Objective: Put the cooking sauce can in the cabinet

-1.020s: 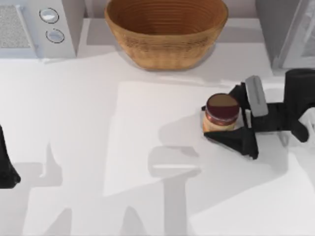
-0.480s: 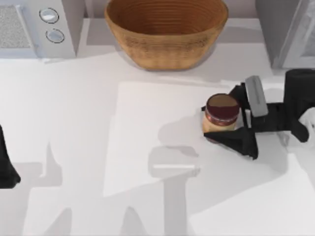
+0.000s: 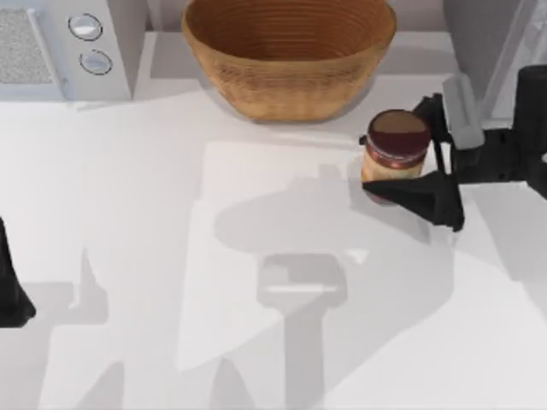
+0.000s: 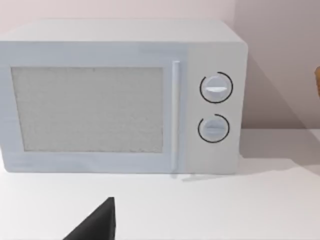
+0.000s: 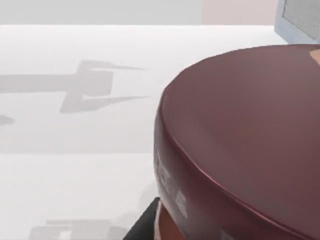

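The cooking sauce can (image 3: 396,154), with its dark maroon lid and orange label, is held above the table at the right, in front of the basket's right end. My right gripper (image 3: 410,154) is shut on it, one finger on each side. Up close in the right wrist view, the can's maroon lid (image 5: 245,135) looms large. The cabinet (image 3: 496,51) is the grey unit with a pale door panel at the back right corner, just beyond the can. My left arm (image 3: 10,282) stays parked at the left edge.
A large woven basket (image 3: 289,55) stands at the back centre. A white microwave (image 3: 60,47) with two round knobs sits at the back left, and the microwave (image 4: 120,95) faces the left wrist camera.
My right gripper has lifted the can off the table and carried it toward the back right, nearer the cabinet. The left arm has not moved.
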You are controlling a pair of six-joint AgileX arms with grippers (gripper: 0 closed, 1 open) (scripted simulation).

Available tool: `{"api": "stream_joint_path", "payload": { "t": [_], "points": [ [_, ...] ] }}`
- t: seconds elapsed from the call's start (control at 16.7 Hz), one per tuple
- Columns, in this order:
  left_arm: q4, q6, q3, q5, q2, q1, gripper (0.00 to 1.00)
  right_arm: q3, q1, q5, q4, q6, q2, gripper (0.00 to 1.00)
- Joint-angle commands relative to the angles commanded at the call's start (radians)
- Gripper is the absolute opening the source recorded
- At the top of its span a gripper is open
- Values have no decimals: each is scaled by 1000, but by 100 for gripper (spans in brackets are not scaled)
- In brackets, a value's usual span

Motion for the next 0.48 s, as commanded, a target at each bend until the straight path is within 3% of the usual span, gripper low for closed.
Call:
{"api": "stream_joint_path", "payload": {
  "t": [0.24, 0.48],
  "points": [
    [0, 0, 0, 0, 0, 0, 100, 23, 8, -13, -220, 6, -179, 0],
    [0, 0, 0, 0, 0, 0, 100, 31, 19, -17, -283, 6, -239, 0]
  ]
}}
